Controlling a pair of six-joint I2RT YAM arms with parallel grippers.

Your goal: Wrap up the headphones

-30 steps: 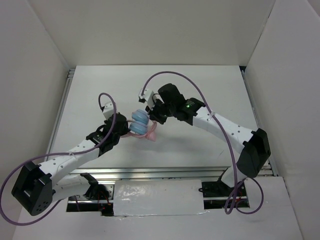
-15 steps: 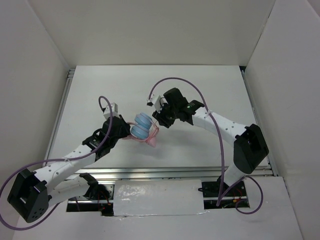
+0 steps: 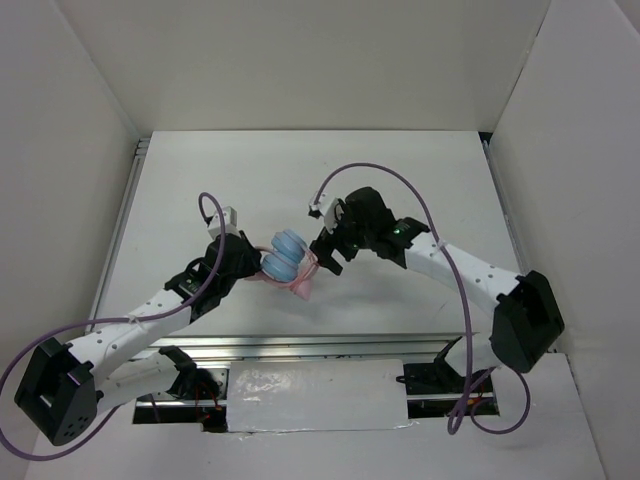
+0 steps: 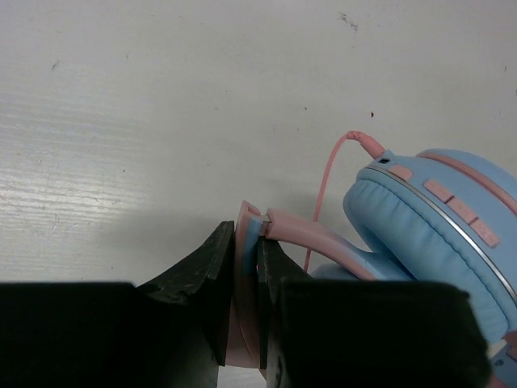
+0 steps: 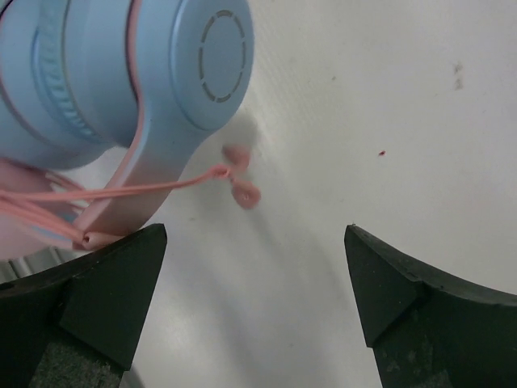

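The headphones (image 3: 285, 255) have light blue ear cups (image 4: 436, 218) stacked together and a pink headband (image 4: 244, 275). My left gripper (image 3: 258, 264) is shut on the headband, with a black finger pressed on each side in the left wrist view. A thin pink cable (image 5: 153, 187) runs round the cups, and its plug end (image 5: 241, 191) dangles free above the table. My right gripper (image 3: 325, 262) stands wide open just right of the headphones, with nothing between its fingers. The nearest ear cup (image 5: 161, 65) fills the upper left of the right wrist view.
The white table (image 3: 400, 180) is enclosed by white walls at the back and both sides. A metal rail (image 3: 330, 345) runs along the near edge. Purple cables (image 3: 380, 172) loop above both arms.
My right gripper has opened wide, released the pink cable and drawn back to the right. The left gripper stays shut on the headband, having shifted only slightly.
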